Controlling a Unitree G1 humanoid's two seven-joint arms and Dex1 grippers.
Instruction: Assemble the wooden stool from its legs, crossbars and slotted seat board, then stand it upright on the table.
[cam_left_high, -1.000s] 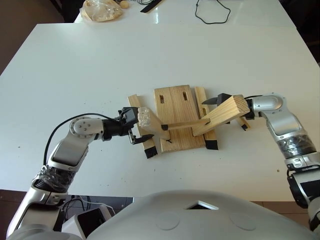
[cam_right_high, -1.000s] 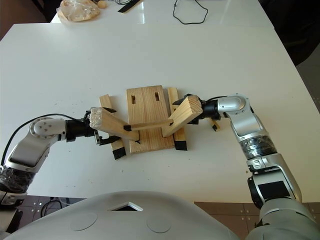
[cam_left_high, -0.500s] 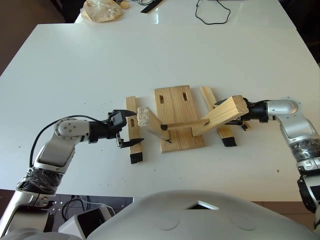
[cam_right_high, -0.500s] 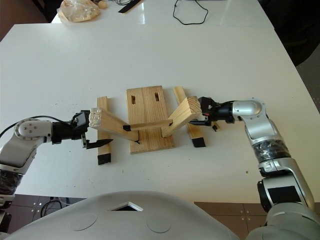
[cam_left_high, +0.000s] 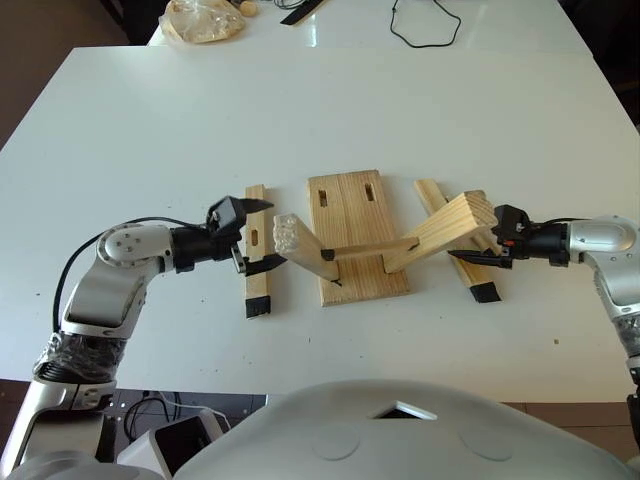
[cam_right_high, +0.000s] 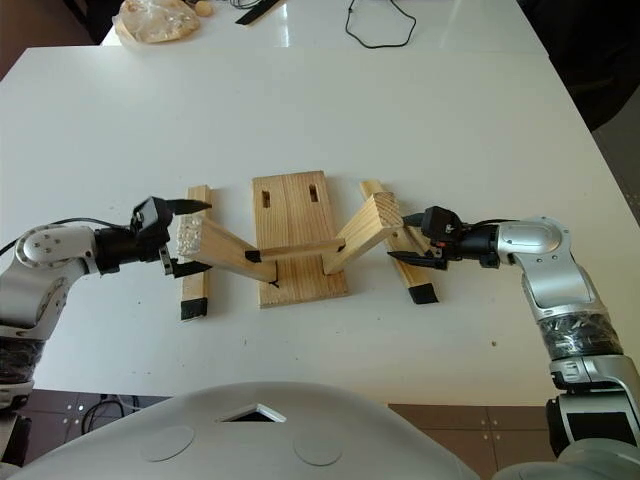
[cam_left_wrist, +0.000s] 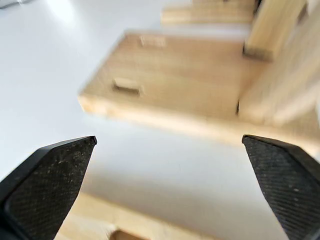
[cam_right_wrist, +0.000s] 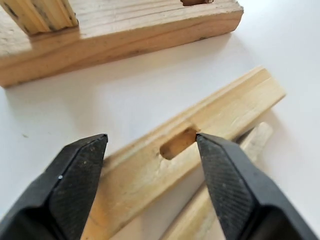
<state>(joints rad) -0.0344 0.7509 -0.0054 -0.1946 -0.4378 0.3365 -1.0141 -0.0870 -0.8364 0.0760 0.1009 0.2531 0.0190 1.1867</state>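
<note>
Hovering left fingers (cam_left_wrist: 50, 175) over the left loose leg (cam_left_high: 257, 250) and right fingers (cam_right_wrist: 75, 185) over the right leg (cam_left_high: 480, 280), all spread and empty, we have just moved the legs aside; seat board (cam_left_high: 350, 200) is lying between on the tabletop (cam_left_high: 300, 110).

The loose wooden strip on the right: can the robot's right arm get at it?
Probably yes. The right gripper hangs open close over the strip, its fingers either side of the slot, with nothing between them.
</note>
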